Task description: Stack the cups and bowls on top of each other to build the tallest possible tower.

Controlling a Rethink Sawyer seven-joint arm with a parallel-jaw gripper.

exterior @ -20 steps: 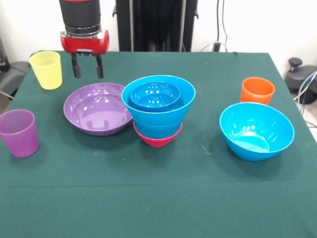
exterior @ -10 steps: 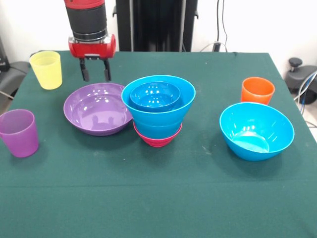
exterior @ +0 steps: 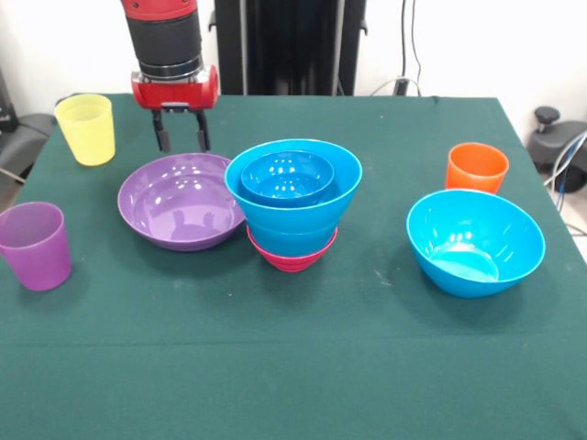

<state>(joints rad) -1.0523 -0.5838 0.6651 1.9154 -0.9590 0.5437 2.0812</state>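
Observation:
The tower [exterior: 293, 200] stands mid-table: a magenta bowl [exterior: 292, 256] at the base, blue bowls nested above it, a small blue bowl [exterior: 286, 176] on top. Left of it sits a wide purple bowl [exterior: 180, 200]. My gripper [exterior: 182, 139] hangs open just above that bowl's far rim, holding nothing. A yellow cup [exterior: 87, 128] stands at the far left, a purple cup [exterior: 36, 245] at the near left. On the right, an orange cup [exterior: 477, 168] stands behind a large blue bowl [exterior: 474, 241].
The green tablecloth [exterior: 275, 367] covers the whole table. Black equipment stands behind the table's far edge, and cables hang at the right.
My gripper has moved right and slightly down, from beside the yellow cup to over the purple bowl's far rim. It stays open. Nothing on the table has shifted.

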